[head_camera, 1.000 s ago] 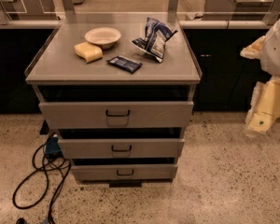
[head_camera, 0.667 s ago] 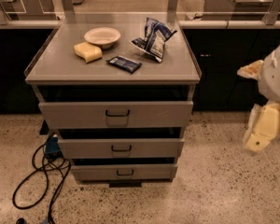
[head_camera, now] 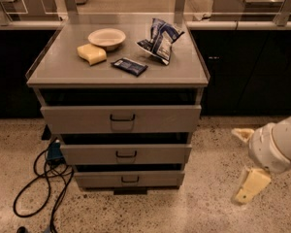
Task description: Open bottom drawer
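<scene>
The cabinet (head_camera: 56,68) stands to the left of the gripper (head_camera: 252,184), well apart. Its bottom drawer (head_camera: 97,179) sits at about the gripper's height, looking shut or nearly so, with the small black handle (head_camera: 130,179) at the middle of its front. The gripper is fully open. To do this well, it should probably swing left, square up to the front, close on the handle and pull straight out. Since a moment ago it has dropped lower and drawn slightly nearer the cabinet.
</scene>
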